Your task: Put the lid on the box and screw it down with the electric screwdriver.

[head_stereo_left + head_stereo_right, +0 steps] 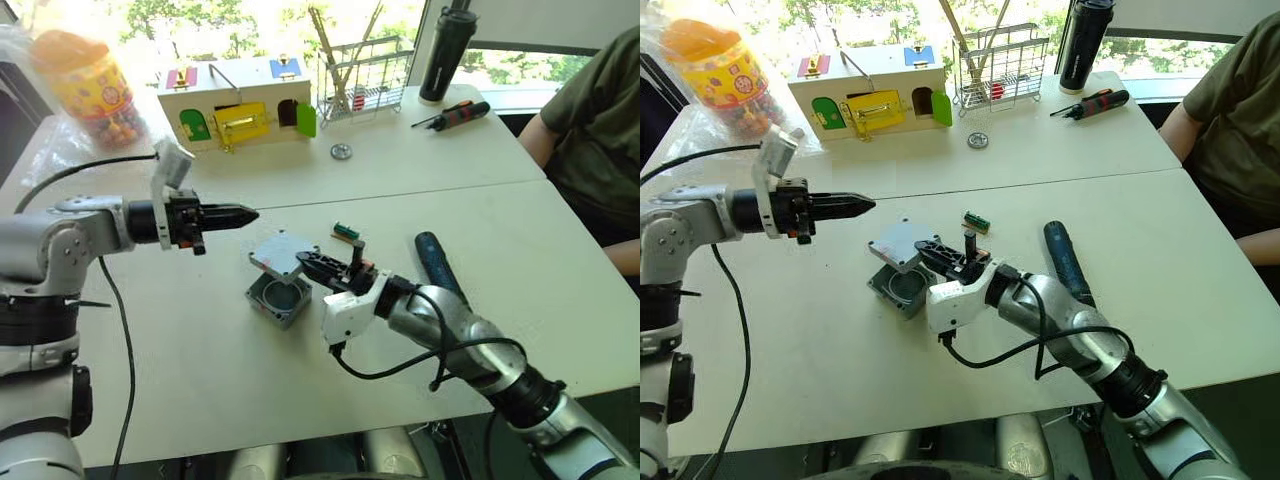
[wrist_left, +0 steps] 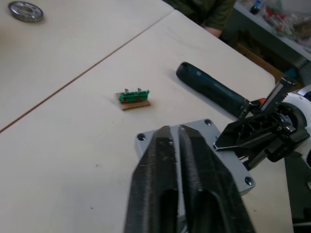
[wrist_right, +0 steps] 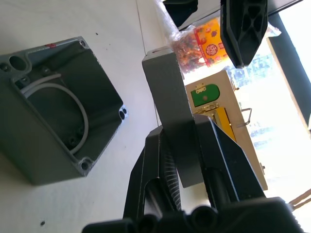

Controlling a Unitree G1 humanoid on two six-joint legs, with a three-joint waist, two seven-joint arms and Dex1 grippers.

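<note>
Between my right gripper's (image 1: 930, 252) fingers I see the lid (image 1: 898, 243), pinched by its edge and tilted just above the open box (image 1: 898, 287). My left gripper (image 1: 238, 215) hovers beside them, fingers pressed together on nothing. Near the right arm, on the table (image 1: 180, 370), lies the electric screwdriver (image 1: 438, 262).

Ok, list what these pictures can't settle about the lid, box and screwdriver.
- Screwdriver: its bit end is hidden behind the right arm in both eye views.
- Lid: seen edge-on in the right wrist view between the right gripper fingers; its underside isn't visible.
- Box: the lid overlaps its far rim in the eye views.
- Screws: none can be made out.
</note>
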